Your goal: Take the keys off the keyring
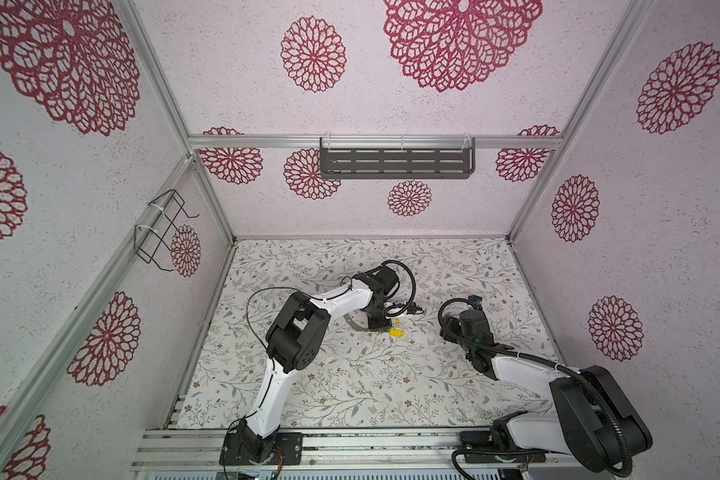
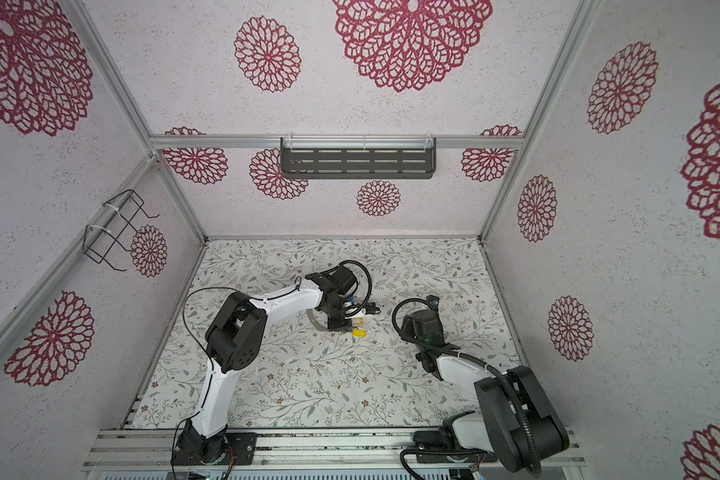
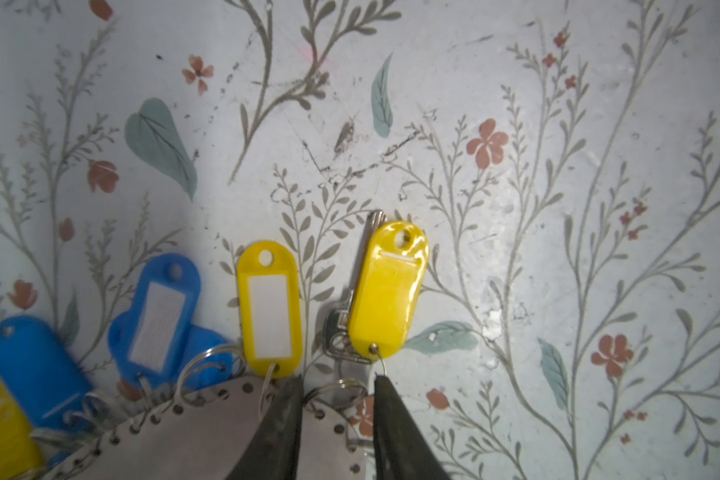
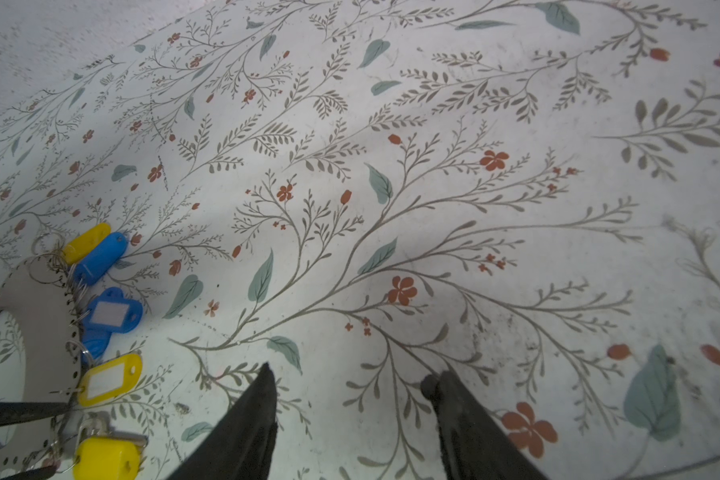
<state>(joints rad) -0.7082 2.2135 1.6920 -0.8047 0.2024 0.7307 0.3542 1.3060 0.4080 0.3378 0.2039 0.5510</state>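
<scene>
The keyring (image 3: pixel 208 419) is a flat grey plate with small holes along its rim, lying on the floral mat. Small wire rings tie the keys to it: a yellow tag with a white label (image 3: pixel 269 309), blue tags (image 3: pixel 163 316), and a glossy yellow tag (image 3: pixel 387 291) lying over a metal key (image 3: pixel 362 266). My left gripper (image 3: pixel 338 377) straddles the plate's end and one wire ring, its jaws part open. In both top views it hides most of the keyring (image 1: pixel 352 324). My right gripper (image 4: pixel 348 373) hangs open over bare mat, to the right of the keys (image 4: pixel 109 379).
A dark slotted shelf (image 1: pixel 395 162) hangs on the back wall and a black wire rack (image 1: pixel 163 228) on the left wall. Patterned walls close in the mat (image 1: pixel 350 386) on three sides. The right arm's wrist (image 1: pixel 472 324) stands right of the tags.
</scene>
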